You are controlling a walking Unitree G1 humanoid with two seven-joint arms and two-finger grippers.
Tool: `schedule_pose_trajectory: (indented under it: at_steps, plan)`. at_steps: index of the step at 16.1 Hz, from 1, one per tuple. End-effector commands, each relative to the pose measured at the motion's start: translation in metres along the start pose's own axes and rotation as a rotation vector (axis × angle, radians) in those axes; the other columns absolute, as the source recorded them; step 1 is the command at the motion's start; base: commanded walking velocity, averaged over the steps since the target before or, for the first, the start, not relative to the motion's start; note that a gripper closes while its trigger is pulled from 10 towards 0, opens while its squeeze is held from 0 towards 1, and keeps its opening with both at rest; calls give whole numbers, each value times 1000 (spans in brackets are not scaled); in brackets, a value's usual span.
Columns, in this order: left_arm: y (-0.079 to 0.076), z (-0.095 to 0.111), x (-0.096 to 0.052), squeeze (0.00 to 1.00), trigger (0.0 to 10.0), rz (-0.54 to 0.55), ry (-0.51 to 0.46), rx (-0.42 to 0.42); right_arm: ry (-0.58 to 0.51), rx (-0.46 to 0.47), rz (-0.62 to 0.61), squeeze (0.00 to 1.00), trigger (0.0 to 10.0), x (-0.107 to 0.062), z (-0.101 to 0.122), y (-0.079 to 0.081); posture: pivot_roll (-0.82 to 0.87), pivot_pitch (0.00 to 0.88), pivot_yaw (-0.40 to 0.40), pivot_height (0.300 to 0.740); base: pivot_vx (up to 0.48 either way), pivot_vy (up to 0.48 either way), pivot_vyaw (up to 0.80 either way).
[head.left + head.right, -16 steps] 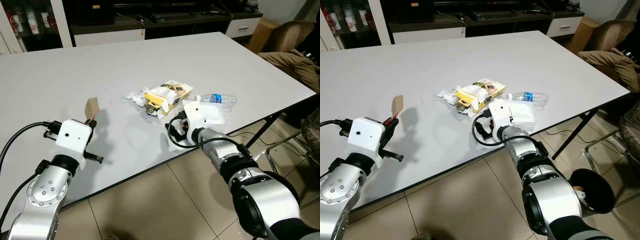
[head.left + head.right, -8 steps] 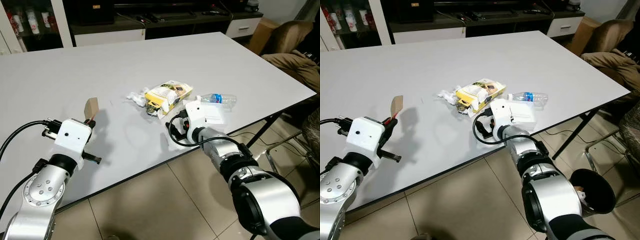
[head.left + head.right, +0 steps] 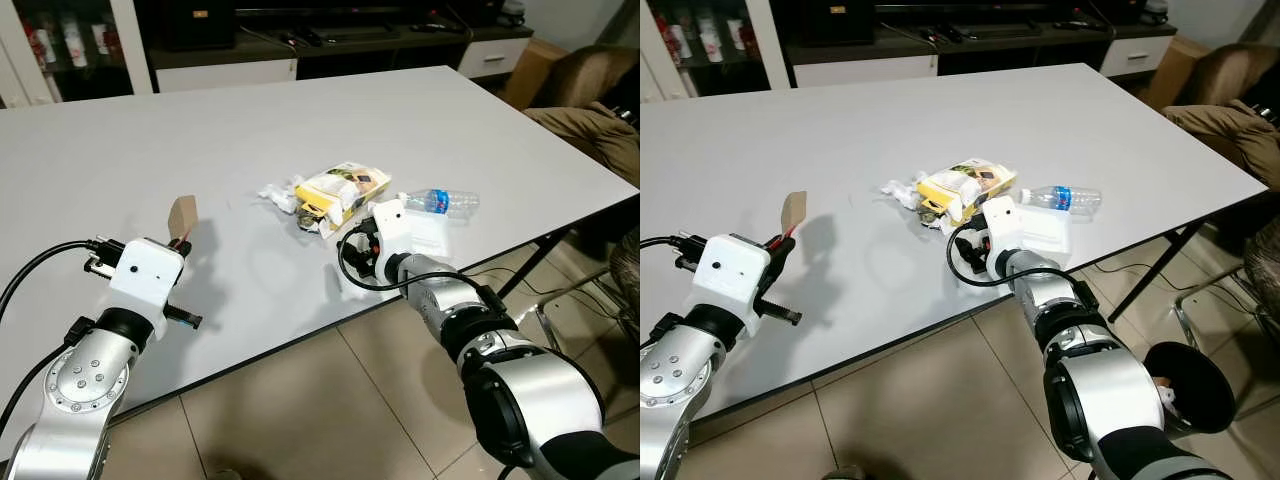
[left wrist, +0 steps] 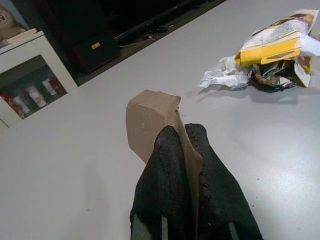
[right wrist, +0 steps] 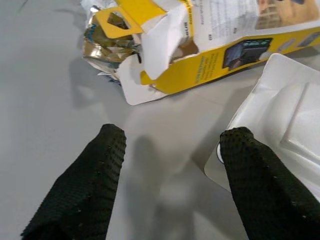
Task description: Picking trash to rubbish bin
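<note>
On the white table (image 3: 300, 110) lies a trash pile: a torn yellow box (image 3: 342, 186), crumpled white paper (image 3: 278, 192), a foil wrapper (image 5: 107, 42), a clear plastic bottle (image 3: 440, 201) and a white plastic tray (image 5: 280, 130). My right gripper (image 5: 172, 145) is open just above the table, short of the yellow box (image 5: 200, 55), with the tray beside one finger. My left gripper (image 4: 182, 132) is shut on a brown cardboard scrap (image 4: 150, 117), held upright over the table's left part (image 3: 183, 213). A black rubbish bin (image 3: 1188, 385) stands on the floor at the lower right.
The table's front edge runs diagonally just behind both wrists. A chair with a brown jacket (image 3: 590, 110) stands to the right. A dark cabinet (image 3: 300, 40) lines the far wall. Tiled floor (image 3: 320, 410) lies below the table edge.
My right gripper has stayed just short of the yellow box. The left gripper still holds the cardboard in the same place.
</note>
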State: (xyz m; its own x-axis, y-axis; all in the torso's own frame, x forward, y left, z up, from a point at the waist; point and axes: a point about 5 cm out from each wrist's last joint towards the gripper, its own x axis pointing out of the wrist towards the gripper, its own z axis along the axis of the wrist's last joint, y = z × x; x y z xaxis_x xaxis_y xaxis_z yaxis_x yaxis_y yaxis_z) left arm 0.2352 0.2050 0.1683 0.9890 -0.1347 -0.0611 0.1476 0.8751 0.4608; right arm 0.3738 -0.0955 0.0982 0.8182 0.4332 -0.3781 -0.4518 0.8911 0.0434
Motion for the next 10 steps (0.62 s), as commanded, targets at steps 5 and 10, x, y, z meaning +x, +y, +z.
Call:
schedule_pose_trajectory:
  at_steps: [5, 10]
  plan:
    - [-6, 3, 4, 0, 10000, -30, -17, 18, 132, -77, 6, 0, 0, -9, -11, -19, 122, 5, -120, 740, 0, 0, 0]
    - [-5, 5, 9, 0, 10000, -42, -26, 25, 152, -125, 60, 0, 0, -18, 2, -35, 114, 0, -104, 740, 0, 0, 0]
